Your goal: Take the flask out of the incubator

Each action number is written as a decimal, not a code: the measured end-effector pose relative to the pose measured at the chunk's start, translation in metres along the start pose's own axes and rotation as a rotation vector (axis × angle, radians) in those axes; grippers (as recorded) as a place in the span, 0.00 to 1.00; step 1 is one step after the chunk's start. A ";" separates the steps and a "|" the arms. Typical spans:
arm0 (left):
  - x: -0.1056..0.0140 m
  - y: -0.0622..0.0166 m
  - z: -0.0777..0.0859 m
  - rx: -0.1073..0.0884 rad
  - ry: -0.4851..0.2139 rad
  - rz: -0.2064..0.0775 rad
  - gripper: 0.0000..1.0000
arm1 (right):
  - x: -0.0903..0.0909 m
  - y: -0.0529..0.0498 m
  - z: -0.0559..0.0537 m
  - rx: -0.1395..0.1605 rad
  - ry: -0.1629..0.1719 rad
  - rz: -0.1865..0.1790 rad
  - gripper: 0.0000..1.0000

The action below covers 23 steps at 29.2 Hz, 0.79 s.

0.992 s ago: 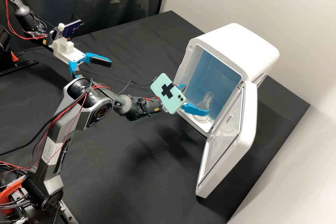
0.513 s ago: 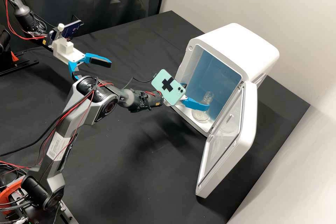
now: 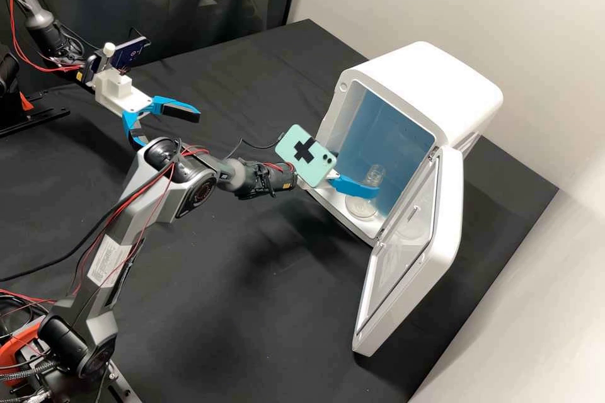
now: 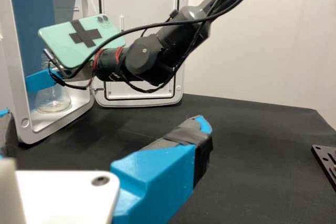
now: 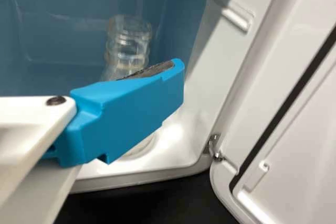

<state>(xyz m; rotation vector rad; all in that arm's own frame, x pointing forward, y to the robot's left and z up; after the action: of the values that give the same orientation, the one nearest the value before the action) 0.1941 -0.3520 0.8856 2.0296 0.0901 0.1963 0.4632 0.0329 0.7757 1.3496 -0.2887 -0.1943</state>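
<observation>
A clear glass flask (image 3: 374, 175) stands upright on the floor of the white incubator (image 3: 428, 82), whose inside is blue. The incubator's door (image 3: 416, 245) hangs open toward the front right. My right gripper (image 3: 358, 177) is inside the opening, open, with one blue finger (image 5: 126, 114) alongside the flask (image 5: 127, 40) at neck height; I cannot tell if it touches the glass. A mint phone (image 3: 306, 156) on that wrist hides the other finger. My left gripper (image 3: 165, 126) is open with nothing in it, up at the back left, far from the incubator. The flask (image 4: 52, 98) also shows in the left wrist view.
The black bench (image 3: 265, 289) is bare in front of the incubator. The open door stands close to the bench's right edge. Cables and arm mounts (image 3: 38, 31) crowd the far left. A light wall rises just behind the incubator.
My right arm has pushed farther into the incubator, so its finger now sits beside the flask's neck. The left arm has not moved.
</observation>
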 end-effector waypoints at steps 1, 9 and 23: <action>0.000 0.0009 0.000 0.003 -0.001 0.004 1.00 | 0.003 0.002 -0.002 0.000 -0.003 0.009 1.00; -0.001 0.0038 0.002 0.010 -0.004 0.017 1.00 | 0.027 0.002 -0.016 -0.021 -0.030 -0.010 1.00; 0.000 0.0040 0.011 0.023 -0.028 0.003 1.00 | 0.035 0.006 -0.021 -0.014 -0.038 -0.004 1.00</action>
<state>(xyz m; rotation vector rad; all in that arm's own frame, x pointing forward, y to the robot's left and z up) 0.1964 -0.3631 0.8846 2.0545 0.0727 0.1697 0.5028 0.0427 0.7805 1.3340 -0.3163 -0.2254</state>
